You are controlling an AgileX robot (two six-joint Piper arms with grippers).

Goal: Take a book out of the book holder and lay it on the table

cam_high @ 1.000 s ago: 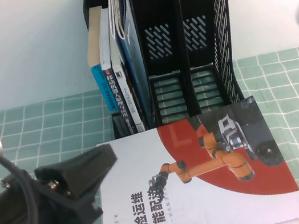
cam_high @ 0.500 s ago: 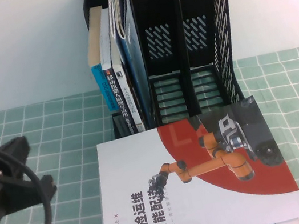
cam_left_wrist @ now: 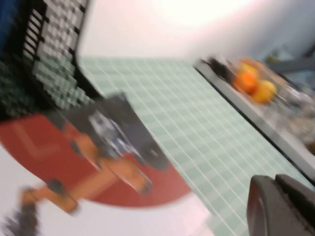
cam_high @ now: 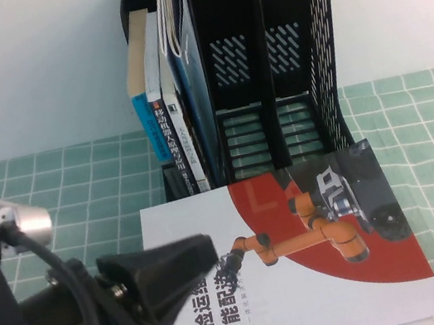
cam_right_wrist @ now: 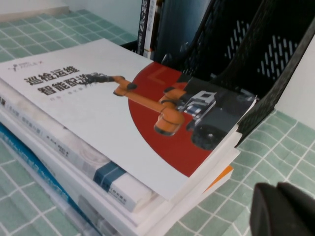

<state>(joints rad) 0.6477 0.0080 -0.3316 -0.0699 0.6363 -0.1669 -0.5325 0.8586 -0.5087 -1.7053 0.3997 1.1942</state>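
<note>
The book (cam_high: 302, 265), white with a red curve and an orange robot arm picture, lies flat in front of the black book holder (cam_high: 266, 61). In the right wrist view the book (cam_right_wrist: 123, 113) rests on top of a stack of other books on the green grid table (cam_right_wrist: 275, 152). My left gripper (cam_high: 204, 253) is shut and empty, hovering over the book's near left part; its wrist view shows the book (cam_left_wrist: 74, 162) blurred beyond the gripper (cam_left_wrist: 275, 183). My right gripper (cam_right_wrist: 276, 189) is shut and empty above the cloth beside the stack's corner; it is out of the high view.
Several upright books (cam_high: 163, 96) fill the holder's left slots; its right slots (cam_high: 289, 49) hold nothing. Thicker books (cam_right_wrist: 74, 162) lie under the white book. Green cloth (cam_high: 55, 199) lies left and right of the holder. A ledge with orange fruit (cam_left_wrist: 253, 83) borders the table.
My left arm drew back to the left, then swung right again, its gripper now over the book's near left corner. The right gripper left the high view's top right. The book has not moved.
</note>
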